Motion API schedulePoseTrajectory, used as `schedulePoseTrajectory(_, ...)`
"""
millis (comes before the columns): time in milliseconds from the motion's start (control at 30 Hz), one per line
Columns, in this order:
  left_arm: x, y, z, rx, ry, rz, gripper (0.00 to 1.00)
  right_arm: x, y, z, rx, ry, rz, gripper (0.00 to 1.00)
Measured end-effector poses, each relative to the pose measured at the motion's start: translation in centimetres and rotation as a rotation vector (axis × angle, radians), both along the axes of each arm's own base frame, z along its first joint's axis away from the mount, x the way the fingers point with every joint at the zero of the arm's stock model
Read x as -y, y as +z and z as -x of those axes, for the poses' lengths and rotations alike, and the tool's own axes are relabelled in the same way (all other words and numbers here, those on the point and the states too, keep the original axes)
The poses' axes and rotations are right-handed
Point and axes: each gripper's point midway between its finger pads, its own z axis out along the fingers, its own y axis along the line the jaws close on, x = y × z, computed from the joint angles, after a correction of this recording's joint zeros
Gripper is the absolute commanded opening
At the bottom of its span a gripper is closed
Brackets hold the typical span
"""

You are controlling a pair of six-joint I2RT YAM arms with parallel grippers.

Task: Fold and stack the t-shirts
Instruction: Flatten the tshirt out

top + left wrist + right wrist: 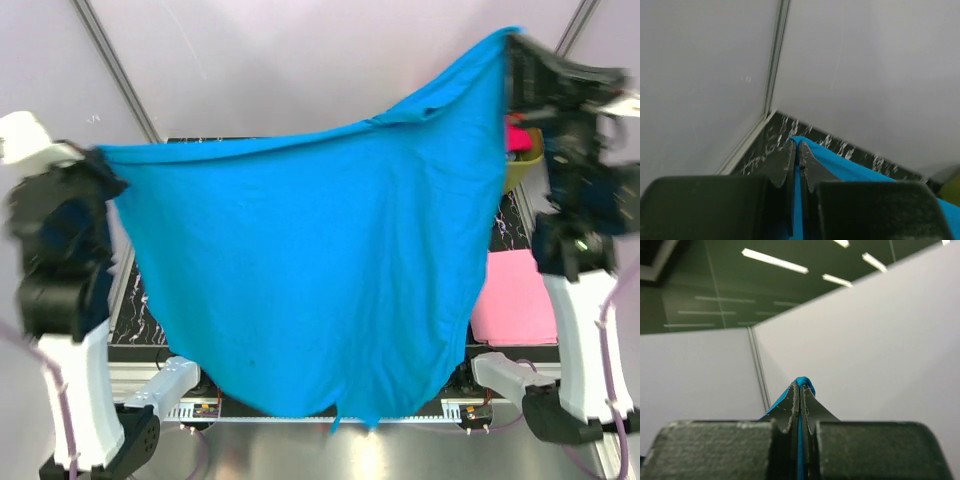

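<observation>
A bright cyan-blue t-shirt (pixel 310 270) hangs spread wide in the air between my two arms and hides most of the table. My left gripper (pixel 103 153) is shut on its left top corner; the cloth (pixel 840 162) shows between the jaws in the left wrist view, where the gripper (pixel 795 145) points at the table's back edge. My right gripper (pixel 512 40) is shut on the right top corner, held higher; the right wrist view shows blue cloth (pixel 804 381) pinched at the gripper (pixel 800 385). A light pink t-shirt (pixel 513 298) lies folded on the table at the right.
An olive-green tub (pixel 524 160) holding magenta cloth (pixel 516 135) stands at the back right, partly behind the right arm. The dark marbled table (pixel 135 315) shows at the left. White walls with a metal strip (pixel 775 60) close the back.
</observation>
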Motion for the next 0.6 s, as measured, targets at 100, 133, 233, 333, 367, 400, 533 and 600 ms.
schedulePoseTrajectory(100,0.0,-7.7,-4.8,-0.204,0.015,-0.003,0.07,-1.6,-6.2,-7.8,-0.178,0.012,0.031,0.0)
schedulePoseTrajectory(133,0.1,-9.9,-5.9,-0.262,0.018,-0.004,0.07,-2.1,-8.5,-10.0,-0.242,0.016,0.04,0.0)
schedulePoseTrajectory(233,-0.1,-17.7,-9.1,-0.43,0.038,-0.012,0.07,-3.7,-17.5,-17.7,-0.473,0.03,0.073,0.0)
schedulePoseTrajectory(333,-0.6,-26.0,-11.1,-0.58,0.056,-0.021,0.07,-4.9,-26.6,-23.0,-0.685,0.038,0.105,0.0)
schedulePoseTrajectory(367,-0.9,-29.1,-11.5,-0.642,0.065,-0.019,0.07,-5.2,-29.3,-24.3,-0.747,0.042,0.116,0.0)
schedulePoseTrajectory(400,-1.4,-31.7,-11.8,-0.693,0.077,-0.015,0.07,-5.6,-31.8,-25.5,-0.803,0.049,0.128,0.0)
schedulePoseTrajectory(533,-3.9,-39.5,-13.7,-0.858,0.131,0.041,0.05,-6.5,-37.8,-28.2,-0.926,0.073,0.156,0.0)
schedulePoseTrajectory(600,-5.3,-42.3,-14.9,-0.904,0.147,0.088,0.03,-7.0,-40.2,-29.0,-0.971,0.088,0.168,0.0)
